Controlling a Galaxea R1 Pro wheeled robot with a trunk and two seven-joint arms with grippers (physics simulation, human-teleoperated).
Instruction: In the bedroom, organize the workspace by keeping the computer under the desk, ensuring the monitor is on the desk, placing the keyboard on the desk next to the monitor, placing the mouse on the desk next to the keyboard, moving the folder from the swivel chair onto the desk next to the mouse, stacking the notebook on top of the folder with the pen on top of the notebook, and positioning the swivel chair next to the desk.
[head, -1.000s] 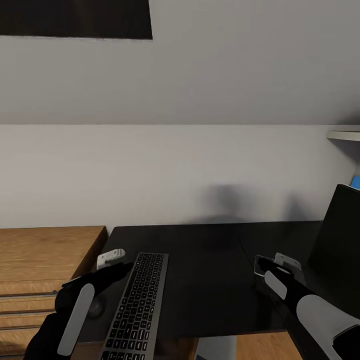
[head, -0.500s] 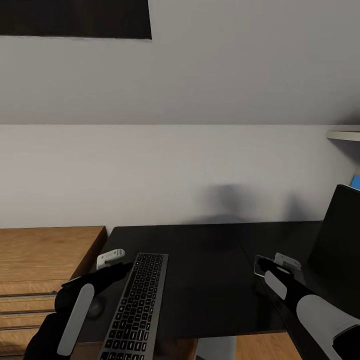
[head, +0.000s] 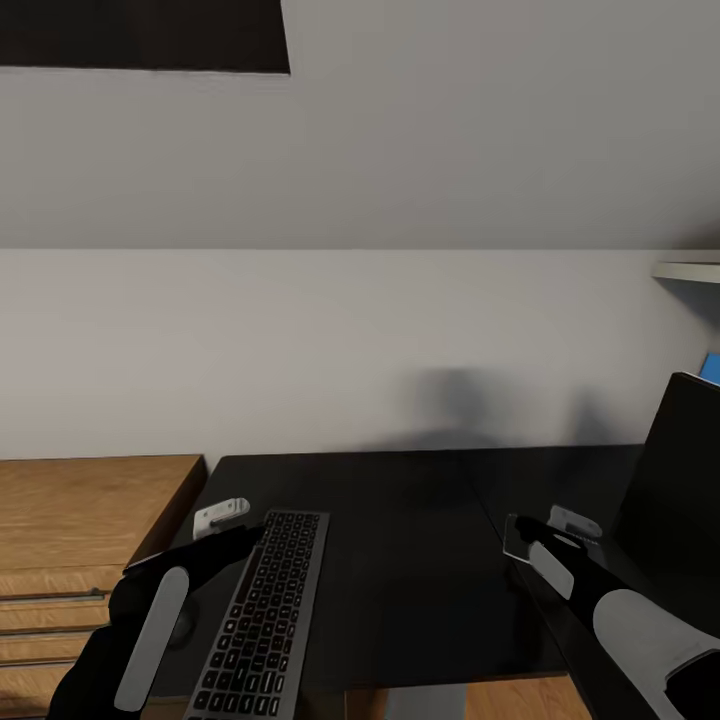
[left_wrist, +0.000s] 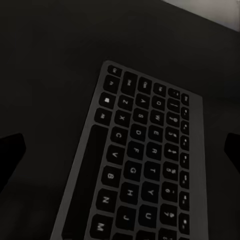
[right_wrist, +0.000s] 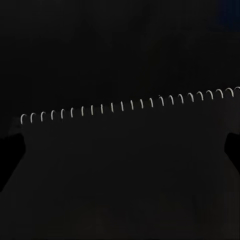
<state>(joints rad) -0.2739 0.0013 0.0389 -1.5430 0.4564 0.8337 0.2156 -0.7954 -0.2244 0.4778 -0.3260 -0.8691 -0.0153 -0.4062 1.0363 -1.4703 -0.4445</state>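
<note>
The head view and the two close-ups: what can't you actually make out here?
- Monitor: cut off by the head view's right edge.
- Keyboard: near end runs off the bottom edge.
- Spiral-bound dark thing: right wrist view too dark to identify.
- Left tool: arm hides whether it is open.

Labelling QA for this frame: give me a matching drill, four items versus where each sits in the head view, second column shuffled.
Column 1:
1. flat black keyboard with grey rim
2. large black flat monitor
3. light wooden drawer unit
4. white wall shelf

Column 2:
A. high at the right edge, on the wall
B. left of the black desk
C. on the desk's left part, beside the left tool
D. on the desk at the right edge

Pairs: 1-C, 2-D, 3-B, 4-A
</note>
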